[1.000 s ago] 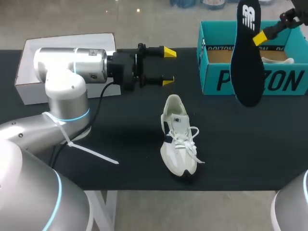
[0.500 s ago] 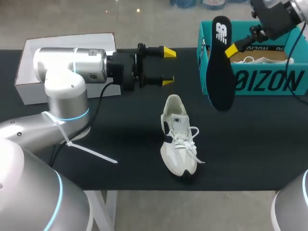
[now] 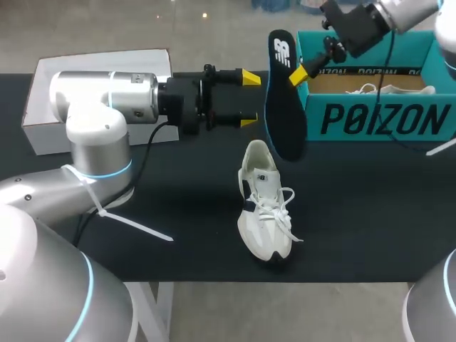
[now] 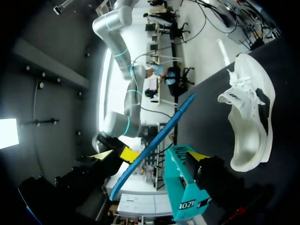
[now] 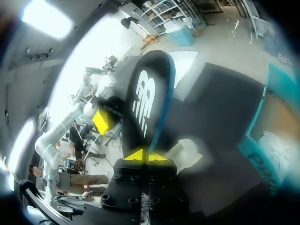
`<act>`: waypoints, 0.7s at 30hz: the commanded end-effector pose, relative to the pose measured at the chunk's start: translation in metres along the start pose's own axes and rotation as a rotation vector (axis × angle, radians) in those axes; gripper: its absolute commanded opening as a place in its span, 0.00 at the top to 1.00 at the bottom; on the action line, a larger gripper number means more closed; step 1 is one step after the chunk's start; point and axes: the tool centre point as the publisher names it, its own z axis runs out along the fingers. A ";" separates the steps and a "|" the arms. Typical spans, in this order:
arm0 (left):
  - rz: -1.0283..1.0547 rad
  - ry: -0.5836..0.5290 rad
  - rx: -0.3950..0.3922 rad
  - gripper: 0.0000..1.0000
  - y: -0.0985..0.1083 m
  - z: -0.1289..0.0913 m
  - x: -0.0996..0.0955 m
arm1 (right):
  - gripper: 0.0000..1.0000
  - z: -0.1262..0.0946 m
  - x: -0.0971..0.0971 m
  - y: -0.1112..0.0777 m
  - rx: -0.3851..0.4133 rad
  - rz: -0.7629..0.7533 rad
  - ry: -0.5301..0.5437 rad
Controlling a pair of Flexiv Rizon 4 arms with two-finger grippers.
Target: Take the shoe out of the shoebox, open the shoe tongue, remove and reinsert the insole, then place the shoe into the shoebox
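Head view: insole (image 3: 285, 117) in right gripper (image 3: 298, 73) (over shoe (image 3: 265, 206))

The white lace-up shoe (image 3: 265, 203) rests on its sole, toe toward the robot, the dark blue-edged insole (image 3: 283, 100) hangs upright just above its heel, and the open teal shoebox (image 3: 377, 117) stands beyond.

There was one white shoe (image 3: 265, 206) lying on the one bench (image 3: 178, 214). A second shoe (image 3: 413, 90) showed inside the blue-green box (image 3: 377, 121), so there were two shoes in all. There was one dark insole (image 3: 283, 107). There were two boxes: the blue-green box and one white box (image 3: 35, 135). There were two robot arms with one hand each, the left hand (image 3: 249, 100) and the right hand (image 3: 296, 73). Each hand had two yellow tips.
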 end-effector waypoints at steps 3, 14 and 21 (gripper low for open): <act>0.002 -0.001 -0.002 0.00 0.000 0.001 0.001 | 1.00 0.015 -0.003 0.015 0.085 0.003 0.026; 0.032 0.053 -0.027 0.00 0.006 0.008 -0.001 | 1.00 0.024 0.004 0.015 0.120 0.022 0.045; 0.062 0.085 -0.037 0.00 0.012 0.017 -0.002 | 1.00 0.027 0.011 0.017 0.128 0.011 0.050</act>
